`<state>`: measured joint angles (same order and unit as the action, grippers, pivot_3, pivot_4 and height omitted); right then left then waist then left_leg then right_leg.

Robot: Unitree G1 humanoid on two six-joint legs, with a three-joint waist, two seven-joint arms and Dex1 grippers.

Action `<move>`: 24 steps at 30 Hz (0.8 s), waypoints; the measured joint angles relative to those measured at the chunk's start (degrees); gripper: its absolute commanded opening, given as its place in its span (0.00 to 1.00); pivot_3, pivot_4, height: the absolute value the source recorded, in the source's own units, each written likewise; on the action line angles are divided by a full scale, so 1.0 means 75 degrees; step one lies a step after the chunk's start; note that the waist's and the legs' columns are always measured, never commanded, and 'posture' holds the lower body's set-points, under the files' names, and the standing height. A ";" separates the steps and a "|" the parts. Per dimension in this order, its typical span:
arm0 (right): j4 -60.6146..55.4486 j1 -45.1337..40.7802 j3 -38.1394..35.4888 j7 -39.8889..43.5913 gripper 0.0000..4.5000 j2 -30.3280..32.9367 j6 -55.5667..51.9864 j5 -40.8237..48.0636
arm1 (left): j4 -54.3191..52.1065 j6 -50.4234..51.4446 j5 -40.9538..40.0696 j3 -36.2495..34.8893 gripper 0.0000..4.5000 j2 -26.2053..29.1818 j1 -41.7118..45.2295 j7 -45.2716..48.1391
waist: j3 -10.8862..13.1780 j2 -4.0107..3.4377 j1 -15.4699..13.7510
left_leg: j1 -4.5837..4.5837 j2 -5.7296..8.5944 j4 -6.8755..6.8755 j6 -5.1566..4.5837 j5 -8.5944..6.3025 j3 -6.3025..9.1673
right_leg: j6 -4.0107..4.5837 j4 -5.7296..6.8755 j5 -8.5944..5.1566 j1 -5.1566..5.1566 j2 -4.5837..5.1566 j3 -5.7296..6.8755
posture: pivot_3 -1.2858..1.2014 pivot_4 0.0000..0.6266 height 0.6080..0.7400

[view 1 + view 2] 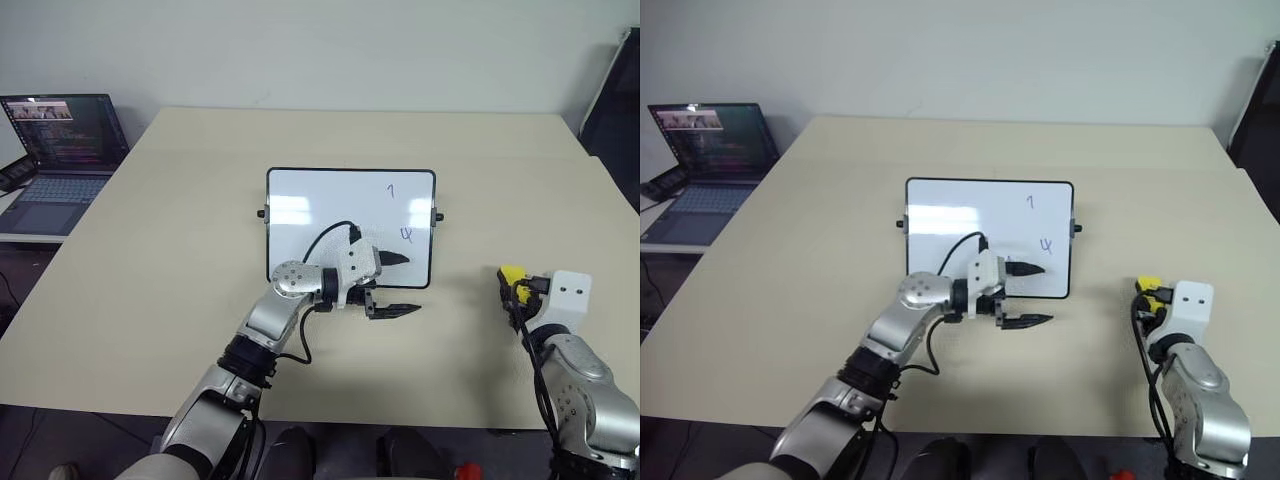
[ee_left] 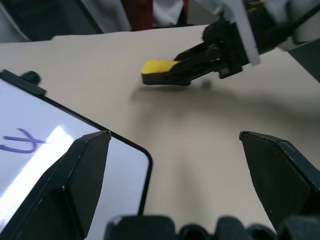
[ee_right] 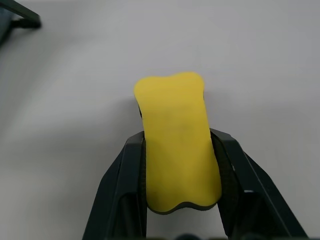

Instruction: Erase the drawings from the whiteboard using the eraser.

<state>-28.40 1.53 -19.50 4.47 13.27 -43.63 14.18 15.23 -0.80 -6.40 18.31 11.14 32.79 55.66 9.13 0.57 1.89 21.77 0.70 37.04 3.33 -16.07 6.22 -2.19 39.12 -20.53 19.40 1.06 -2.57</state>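
Observation:
The whiteboard [image 1: 330, 215] stands in the middle of the table. Two drawings show on its right side: a "1"-like stroke [image 1: 391, 189] and a blue scribble [image 1: 406, 235], the latter also in the left wrist view [image 2: 20, 142]. My left gripper [image 1: 405, 285] points right at the board's lower right corner, open, one finger in front of the board and one over the table. To the right of the board, my right gripper [image 1: 515, 292] is shut on the yellow eraser [image 3: 176, 140], held low over the table. The left wrist view also shows the eraser [image 2: 157, 71].
An open laptop [image 1: 60, 150] stands on a lower desk off the table's left side. The beige table [image 1: 190, 210] stretches wide around the board. A dark object [image 1: 615, 100] stands beyond the far right corner.

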 measured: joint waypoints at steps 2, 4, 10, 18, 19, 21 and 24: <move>-0.0272 0.0080 0.0156 -0.0063 0.30 -0.0021 0.0020 -0.0048 | -0.0039 -0.0094 0.0163 -0.0181 1.00 0.0041 -0.0188 -0.0532 | -0.0001 -0.0001 0.0004 | -0.0001 -0.0003 0.0000 0.0000 0.0000 0.0002 | 0.0000 0.0003 0.0000 0.0000 0.0000 0.0000 | 0.52 0.24 1.00; -0.0525 0.0214 0.0344 -0.0122 0.30 -0.0035 0.0067 -0.0170 | -0.0304 -0.0102 0.0322 -0.0360 1.00 0.0104 -0.0569 -0.1041 | -0.0002 -0.0003 0.0007 | 0.0000 -0.0003 -0.0002 0.0000 0.0000 0.0000 | 0.0000 0.0000 0.0000 0.0002 0.0000 -0.0002 | 0.52 0.24 1.00; -0.0876 0.0427 0.0843 -0.0092 0.30 0.0039 0.0299 -0.0397 | -0.1459 -0.0039 0.0644 -0.0643 1.00 0.0359 -0.2025 -0.2183 | -0.0002 -0.0003 -0.0015 | 0.0007 -0.0003 0.0001 0.0001 0.0001 0.0002 | 0.0000 0.0001 0.0000 0.0009 0.0006 -0.0005 | 0.52 0.24 1.00; -0.0888 0.0281 0.1363 0.0085 0.30 0.0205 0.0765 -0.0682 | -0.2600 0.0246 0.0838 -0.1331 1.00 0.0637 -0.2861 -0.3332 | -0.0002 -0.0003 -0.0019 | 0.0003 -0.0003 0.0001 0.0001 0.0000 0.0002 | 0.0000 0.0004 0.0000 0.0007 0.0005 -0.0001 | 0.52 0.24 1.00; -0.0873 0.0247 0.1438 0.0105 0.30 0.0230 0.0808 -0.0720 | -0.2624 0.0257 0.0858 -0.1365 1.00 0.0659 -0.2868 -0.3395 | -0.0002 -0.0002 -0.0019 | 0.0003 -0.0001 0.0001 0.0001 0.0000 0.0001 | 0.0000 0.0003 0.0000 0.0007 0.0005 -0.0001 | 0.52 0.24 1.00; -0.0828 0.0082 0.1693 0.0206 0.30 0.0292 0.0974 -0.0864 | -0.2696 0.0269 0.0872 -0.1409 1.00 0.0663 -0.2965 -0.3544 | -0.0001 -0.0002 -0.0018 | 0.0004 -0.0001 0.0001 0.0001 0.0000 0.0000 | 0.0000 0.0000 0.0000 0.0007 0.0006 0.0000 | 0.52 0.24 1.00; -0.0797 -0.0231 0.1969 0.0237 0.30 0.0286 0.1144 -0.0982 | -0.2699 0.0268 0.0847 -0.1391 1.00 0.0625 -0.3042 -0.3615 | -0.0001 -0.0002 -0.0011 | 0.0003 -0.0005 0.0000 0.0001 0.0001 0.0003 | 0.0000 0.0002 0.0000 0.0008 0.0004 0.0002 | 0.52 0.24 1.00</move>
<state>-34.37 -0.21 -4.73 6.25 15.41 -35.05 6.82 -5.01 1.20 -0.05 7.88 15.83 9.97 28.55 9.12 0.55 1.81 21.79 0.66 37.03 3.34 -16.07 6.25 -2.19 39.14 -20.53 19.46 1.09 -2.56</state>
